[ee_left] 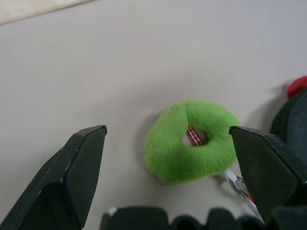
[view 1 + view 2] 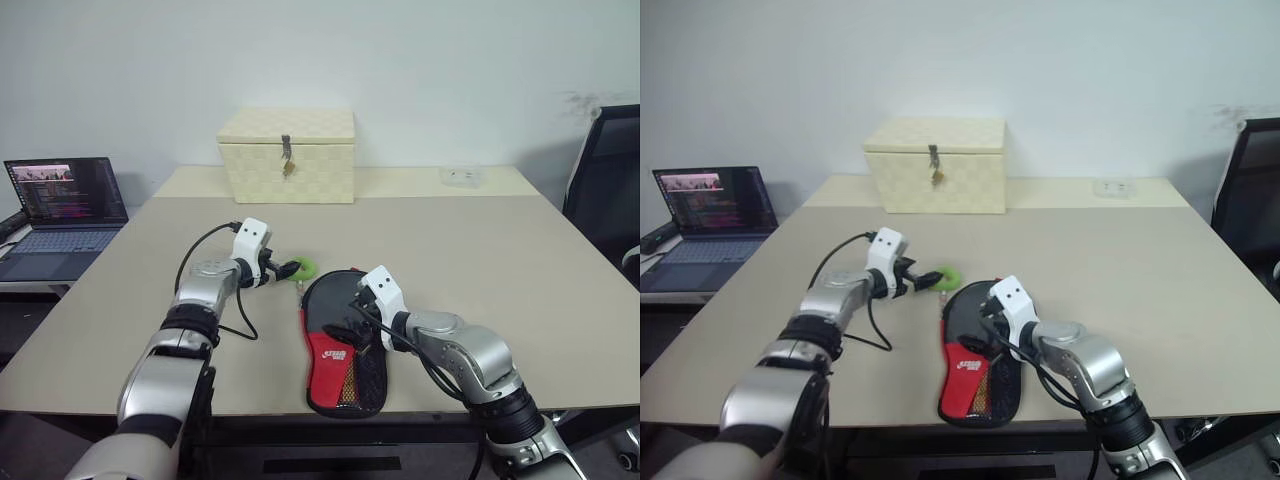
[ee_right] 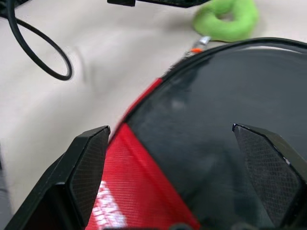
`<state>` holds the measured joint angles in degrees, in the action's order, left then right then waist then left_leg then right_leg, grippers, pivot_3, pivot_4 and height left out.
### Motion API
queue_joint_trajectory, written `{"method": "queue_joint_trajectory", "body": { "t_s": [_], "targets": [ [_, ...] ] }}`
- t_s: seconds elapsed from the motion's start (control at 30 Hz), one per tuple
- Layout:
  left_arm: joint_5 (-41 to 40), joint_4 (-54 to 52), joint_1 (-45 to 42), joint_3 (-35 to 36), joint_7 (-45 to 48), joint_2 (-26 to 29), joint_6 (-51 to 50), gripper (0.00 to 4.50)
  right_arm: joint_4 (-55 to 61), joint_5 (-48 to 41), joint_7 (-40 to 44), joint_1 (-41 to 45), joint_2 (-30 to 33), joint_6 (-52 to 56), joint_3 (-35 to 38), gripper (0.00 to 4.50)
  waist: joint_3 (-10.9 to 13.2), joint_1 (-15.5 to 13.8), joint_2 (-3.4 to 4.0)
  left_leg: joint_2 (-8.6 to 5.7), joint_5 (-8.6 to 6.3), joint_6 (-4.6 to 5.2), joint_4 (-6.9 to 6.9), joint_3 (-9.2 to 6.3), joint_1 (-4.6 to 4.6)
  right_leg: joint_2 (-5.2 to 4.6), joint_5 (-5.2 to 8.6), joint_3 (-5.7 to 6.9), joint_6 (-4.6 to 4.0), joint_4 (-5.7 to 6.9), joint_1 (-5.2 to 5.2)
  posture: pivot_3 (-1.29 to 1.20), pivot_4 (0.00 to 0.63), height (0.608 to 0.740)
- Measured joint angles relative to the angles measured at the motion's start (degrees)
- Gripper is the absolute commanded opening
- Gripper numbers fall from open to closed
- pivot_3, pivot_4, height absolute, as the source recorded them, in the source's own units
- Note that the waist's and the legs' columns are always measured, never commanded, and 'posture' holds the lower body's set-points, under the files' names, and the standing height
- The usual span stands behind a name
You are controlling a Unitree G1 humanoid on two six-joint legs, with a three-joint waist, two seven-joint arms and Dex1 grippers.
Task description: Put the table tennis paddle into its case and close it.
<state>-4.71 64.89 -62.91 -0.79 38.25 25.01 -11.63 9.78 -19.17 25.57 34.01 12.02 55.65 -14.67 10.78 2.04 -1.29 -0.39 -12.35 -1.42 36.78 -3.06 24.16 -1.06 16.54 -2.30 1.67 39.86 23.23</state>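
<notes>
The case, black fabric with a red panel and white logo, lies flat near the table's front edge. Its green pompom pull rests on the table just beyond the case's round end. My left gripper is open and low over the table, its two fingers standing to either side of the pompom without touching it. My right gripper hovers open over the case's black and red top. The table tennis paddle is hidden.
A cream woven box with a metal latch stands at the back of the table. An open laptop sits on a side desk to the left. A black chair is at the right. A small clear item lies back right.
</notes>
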Motion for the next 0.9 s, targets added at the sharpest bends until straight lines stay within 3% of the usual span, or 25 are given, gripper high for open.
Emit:
{"method": "queue_joint_trajectory", "body": {
  "t_s": [0.27,0.3,0.37,0.73,0.9],
  "targets": [
    [3.5,10.0,-2.8,0.3,-2.3,-2.9,1.4,4.47,0.3,0.1,-2.2,-0.6,0.0,1.1,0.4,4.50,0.0,0.0,-0.01,0.00,0.00,0.00,0.04,-0.04,0.03,-0.01,0.01,0.02,0.01,0.02,0.00,0.00,0.150,0.740],
    [3.8,10.2,-2.8,0.3,-2.7,-3.0,1.6,4.31,0.6,0.1,-2.4,-0.9,0.1,1.2,0.4,4.50,0.0,0.0,-0.01,-0.01,0.00,0.00,0.05,-0.04,0.03,-0.01,0.01,0.01,0.01,0.03,0.00,0.00,0.150,0.740],
    [4.4,10.3,-2.9,0.6,-3.1,-3.7,2.0,3.90,1.3,0.1,-3.0,-1.4,0.3,1.6,0.5,4.50,0.0,-0.1,-0.01,-0.01,0.00,0.00,0.07,-0.03,0.04,-0.01,0.00,0.01,0.01,0.04,0.00,0.00,0.150,0.740],
    [6.1,10.5,-3.1,1.9,-4.3,-4.9,2.4,0.08,1.8,1.3,-3.6,-1.6,1.1,1.4,1.1,4.50,0.0,-0.1,-0.02,-0.01,0.00,0.00,0.09,-0.04,0.03,-0.01,0.00,0.01,0.01,0.07,-0.01,0.00,0.150,0.740],
    [6.7,11.0,-3.2,2.3,-5.3,-5.0,2.9,0.04,1.0,2.2,-1.8,-1.7,0.9,0.4,-1.0,4.50,0.0,0.0,-0.03,-0.01,0.00,0.00,0.10,-0.03,0.00,0.00,0.00,0.01,0.01,0.10,-0.01,0.00,0.150,0.740]
  ]
}}
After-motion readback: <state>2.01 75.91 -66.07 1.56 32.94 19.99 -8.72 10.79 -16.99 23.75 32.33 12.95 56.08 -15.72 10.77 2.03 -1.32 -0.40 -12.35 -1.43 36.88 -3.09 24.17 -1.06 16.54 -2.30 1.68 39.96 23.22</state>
